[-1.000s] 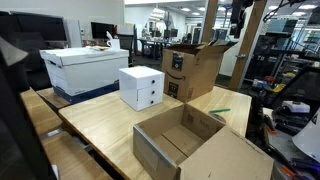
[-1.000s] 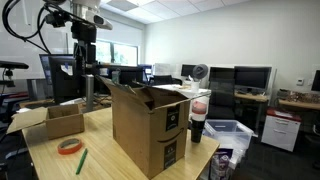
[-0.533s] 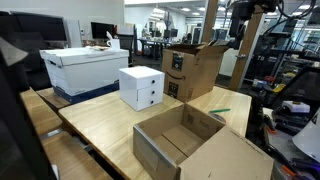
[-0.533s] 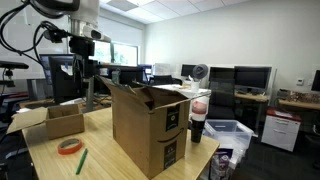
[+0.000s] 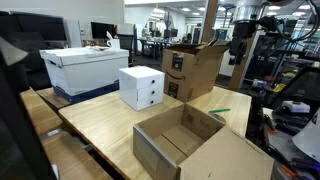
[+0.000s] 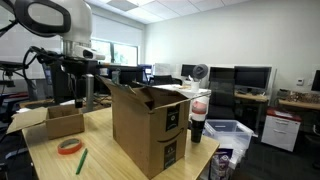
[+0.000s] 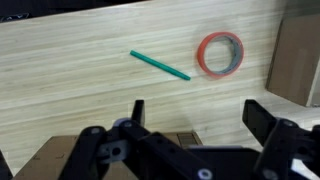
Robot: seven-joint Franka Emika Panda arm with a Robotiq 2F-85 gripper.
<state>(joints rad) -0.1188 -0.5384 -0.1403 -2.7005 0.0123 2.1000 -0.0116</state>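
My gripper [image 7: 200,118] hangs open above the light wooden table [image 7: 70,80] with nothing between its black fingers [image 7: 262,118]. Below it in the wrist view lie a green pen [image 7: 160,65] and a red tape roll [image 7: 219,54], side by side but apart. In an exterior view the gripper [image 5: 238,50] hangs high beside the tall cardboard box [image 5: 195,68]. The pen [image 6: 81,160] and the tape roll [image 6: 69,146] also show near the table's front edge, with the arm [image 6: 60,18] above them.
A tall open cardboard box [image 6: 150,125] stands mid-table. A low open cardboard box [image 5: 185,140], a white drawer unit [image 5: 141,87] and a white bin on a blue base [image 5: 85,68] also share the table. Desks and monitors fill the room behind.
The arm has come down steadily over the table's pen-and-tape end. The jaws have stayed open, and nothing on the table has moved.
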